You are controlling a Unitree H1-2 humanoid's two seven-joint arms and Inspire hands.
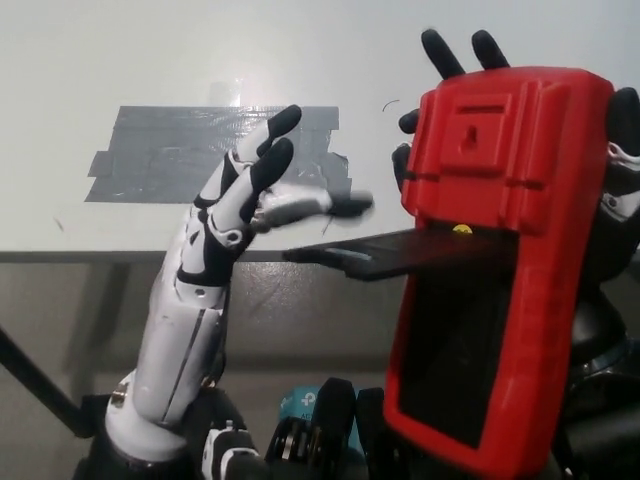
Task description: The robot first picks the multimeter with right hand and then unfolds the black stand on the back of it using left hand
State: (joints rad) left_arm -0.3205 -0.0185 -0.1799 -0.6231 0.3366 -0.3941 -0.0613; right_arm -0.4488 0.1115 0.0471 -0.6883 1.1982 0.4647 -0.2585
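Gripping red multimeter [500,260], right hand [600,200]; no writing legible.

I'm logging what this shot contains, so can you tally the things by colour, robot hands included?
Red: 1, the multimeter
Black: 2, the stand folded out from it, and the right hand holding it
White: 1, the left hand
Grey: 1, the tape patch on the table
Total: 5

Grey tape patch [165,150] on white table [120,60].
Lies flat toward ten o'clock, ragged strips overlapping, shiny clear tape [228,92] at its top edge. Darker floor [70,310] below table's front edge, blue-and-white object [298,402] at six o'clock.
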